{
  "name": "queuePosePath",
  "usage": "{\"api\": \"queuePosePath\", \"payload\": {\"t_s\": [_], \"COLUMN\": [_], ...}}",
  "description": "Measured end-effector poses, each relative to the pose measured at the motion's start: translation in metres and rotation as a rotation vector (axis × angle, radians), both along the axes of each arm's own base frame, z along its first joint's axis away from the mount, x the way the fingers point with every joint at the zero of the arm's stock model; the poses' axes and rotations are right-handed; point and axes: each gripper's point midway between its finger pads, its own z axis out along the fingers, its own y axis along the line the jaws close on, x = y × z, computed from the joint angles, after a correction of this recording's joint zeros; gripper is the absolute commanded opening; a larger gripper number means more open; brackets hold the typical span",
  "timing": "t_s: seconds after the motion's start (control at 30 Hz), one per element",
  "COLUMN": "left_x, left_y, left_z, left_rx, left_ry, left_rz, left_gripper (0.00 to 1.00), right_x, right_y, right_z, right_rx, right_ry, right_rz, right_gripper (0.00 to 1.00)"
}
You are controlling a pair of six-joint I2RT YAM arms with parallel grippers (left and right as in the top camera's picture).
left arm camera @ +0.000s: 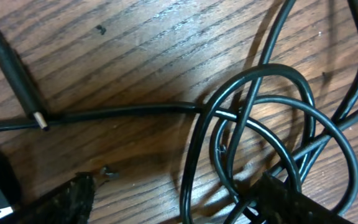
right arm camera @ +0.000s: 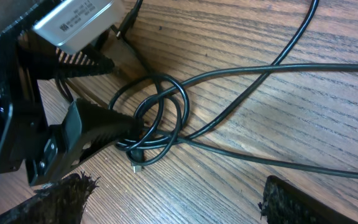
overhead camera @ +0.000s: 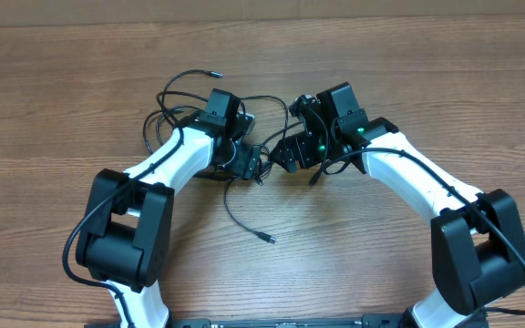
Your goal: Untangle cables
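Cables (left arm camera: pixel 129 111): looped knot mid worktop (overhead camera: pixel 62 91), toward the far edge | Left claw (left arm camera: pixel 176 190): spread, one tip at the knot | Right claw (right arm camera: pixel 176 183): spread, empty, just beside | Risk: if you close and pull on crossed strands, the knot likely tightens instead of freeing.

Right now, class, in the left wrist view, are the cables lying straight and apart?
No, the cables curl into overlapping loops on the wooden table.
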Motion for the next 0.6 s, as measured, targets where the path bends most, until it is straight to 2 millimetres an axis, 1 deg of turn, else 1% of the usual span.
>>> {"api": "queuePosePath", "payload": {"t_s": [0.07, 0.1, 0.13, 0.17, 0.2, 0.23, 0.43, 0.53, 0.6], "left_x": [0.000, 0.000, 0.000, -0.001, -0.001, -0.001, -0.003, -0.009, -0.016], "left_y": [0.000, 0.000, -0.001, -0.002, -0.003, -0.004, -0.004, 0.000, 0.004], "left_z": [0.000, -0.001, -0.001, 0.000, 0.000, 0.000, -0.001, -0.001, 0.000], "left_rx": [0.003, 0.000, -0.003, -0.005, -0.008, -0.010, -0.009, 0.008, 0.031], "left_ry": [-0.001, 0.001, 0.002, 0.002, 0.003, 0.002, 0.008, 0.039, 0.078], "left_rz": [-0.002, -0.004, -0.004, -0.011, -0.006, -0.015, -0.012, -0.006, 0.000], "left_gripper": [0.55, 0.43, 0.36, 0.23, 0.07, 0.04, 0.04, 0.04, 0.04], "right_x": [0.000, 0.000, 0.000, 0.000, 0.000, 0.000, 0.000, 0.000, 0.000], "right_y": [0.000, 0.000, 0.000, 0.000, 0.000, 0.000, 0.000, 0.000, 0.000], "right_z": [0.000, 0.000, 0.000, 0.000, 0.000, 0.000, 0.000, 0.000, 0.000], "right_rx": [0.000, 0.000, 0.000, 0.000, 0.000, 0.000, 0.000, 0.000, 0.000], "right_ry": [0.000, 0.001, 0.000, 0.000, 0.000, 0.001, 0.001, 0.001, 0.001], "right_rz": [-0.001, 0.000, 0.001, 0.000, 0.000, 0.000, 0.000, 0.000, 0.000], "right_gripper": [0.89, 0.89, 0.89, 0.89, 0.89, 0.89, 0.89, 0.88, 0.86]}}
